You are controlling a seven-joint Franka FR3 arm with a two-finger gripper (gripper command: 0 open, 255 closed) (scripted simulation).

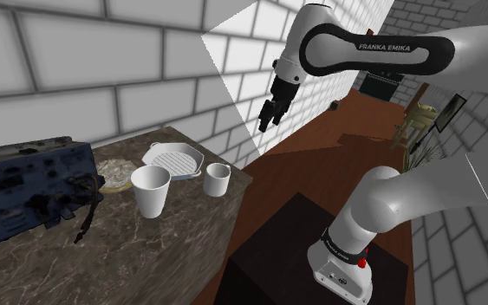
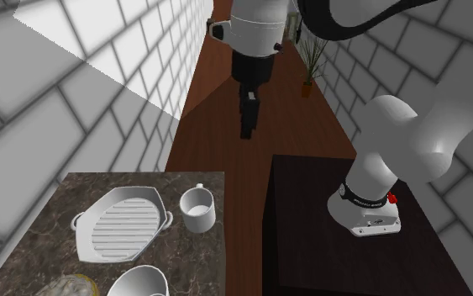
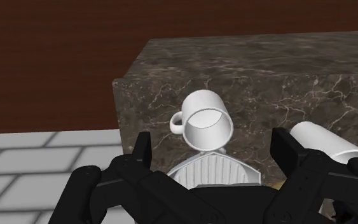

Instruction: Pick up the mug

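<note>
A small white mug (image 1: 217,178) stands upright near the corner of a dark marble counter (image 1: 172,251), its handle pointing off the counter's end. The same mug (image 2: 198,208) (image 3: 205,121) sits beside a ridged white dish. My black gripper (image 1: 272,113) hangs in the air well above and beyond the counter's edge, over the brown floor. It also appears as a dark hand pointing down, gripper (image 2: 248,126). In the wrist view the fingers (image 3: 140,153) stand apart with nothing between them, and the mug lies ahead between their lines.
A ridged white dish (image 1: 172,159) and a taller white cup (image 1: 150,190) stand by the mug. A dark blue appliance (image 1: 29,186) with cables fills the counter's far side. White brick walls border the counter. My dark stand (image 2: 352,244) is beside it.
</note>
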